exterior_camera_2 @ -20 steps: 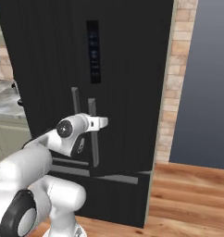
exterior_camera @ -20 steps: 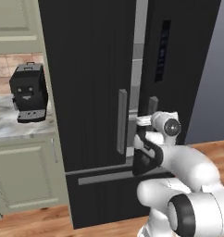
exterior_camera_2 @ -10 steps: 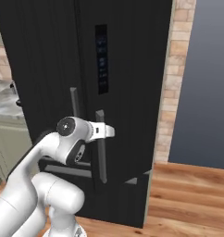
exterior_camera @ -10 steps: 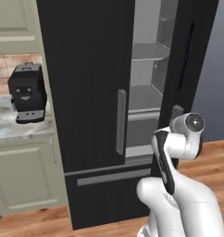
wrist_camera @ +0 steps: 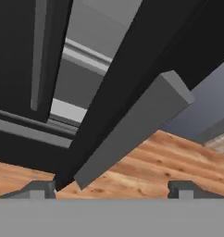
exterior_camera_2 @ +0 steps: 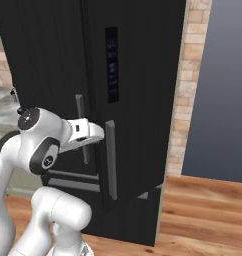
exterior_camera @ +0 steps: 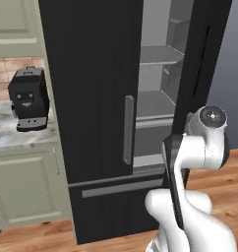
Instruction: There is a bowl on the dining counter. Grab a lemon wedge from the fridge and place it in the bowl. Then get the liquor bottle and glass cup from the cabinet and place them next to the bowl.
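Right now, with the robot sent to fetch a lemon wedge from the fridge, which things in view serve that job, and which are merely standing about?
Serves the job:
fridge
open right fridge door
its handle
fridge shelves
gripper, fingers spread

Merely standing about:
coffee machine
marble counter
lower cabinet
brick wall

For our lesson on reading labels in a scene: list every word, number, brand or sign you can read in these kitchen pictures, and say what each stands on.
No text can be read in these pictures.
Display panel on the fridge door: bluish marks, too small and blurred to read.
Coffee machine on the counter: pale marks on its front, too blurred to read.
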Controlling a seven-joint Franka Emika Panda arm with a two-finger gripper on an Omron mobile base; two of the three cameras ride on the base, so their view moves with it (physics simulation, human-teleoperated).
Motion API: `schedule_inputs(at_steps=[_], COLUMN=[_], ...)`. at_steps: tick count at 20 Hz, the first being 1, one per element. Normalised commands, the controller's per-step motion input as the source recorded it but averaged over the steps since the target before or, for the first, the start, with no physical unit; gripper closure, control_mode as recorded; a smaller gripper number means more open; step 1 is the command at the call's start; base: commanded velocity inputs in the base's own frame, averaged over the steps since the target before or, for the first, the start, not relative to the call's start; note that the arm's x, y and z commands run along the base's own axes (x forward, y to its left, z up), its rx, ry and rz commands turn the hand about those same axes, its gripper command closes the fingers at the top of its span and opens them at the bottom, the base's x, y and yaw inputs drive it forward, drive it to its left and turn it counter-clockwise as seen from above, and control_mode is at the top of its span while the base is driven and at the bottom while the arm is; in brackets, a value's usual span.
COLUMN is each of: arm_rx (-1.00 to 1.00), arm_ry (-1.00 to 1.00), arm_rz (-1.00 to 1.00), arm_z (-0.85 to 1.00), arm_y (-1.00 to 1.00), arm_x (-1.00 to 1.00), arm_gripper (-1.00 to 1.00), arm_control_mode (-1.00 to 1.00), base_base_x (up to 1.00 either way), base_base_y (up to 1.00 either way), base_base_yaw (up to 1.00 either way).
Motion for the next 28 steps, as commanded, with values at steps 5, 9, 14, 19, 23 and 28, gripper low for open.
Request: schedule_inputs(at_steps=[5,9,14,19,23,28], arm_rx=[-0.43,-0.39,-0.27,-0.21,-0.18,-0.13], arm_ry=[0.0,0.23,0.4,0.37,0.4,0.26], arm_rz=[0.01,0.0,0.0,-0.02,-0.08,-0.09], arm_z=[0.83,0.26,0.0,-0.14,-0.37,-0.31], arm_y=[1.0,0.95,0.36,-0.13,-0.43,-0.48], arm_x=[-0.84,0.56,1.0,1.0,1.0,0.9], arm_gripper=[-1.0,-1.0,-1.0,-1.0,-1.0,-1.0], arm_control_mode=[-1.0,-1.0,-1.0,-1.0,-1.0,-1.0], base_base_x=[0.0,0.0,0.0,0.0,0.0,0.0], base_base_y=[0.0,0.0,0.0,0.0,0.0,0.0], base_base_yaw=[0.0,0.0,0.0,0.0,0.0,0.0])
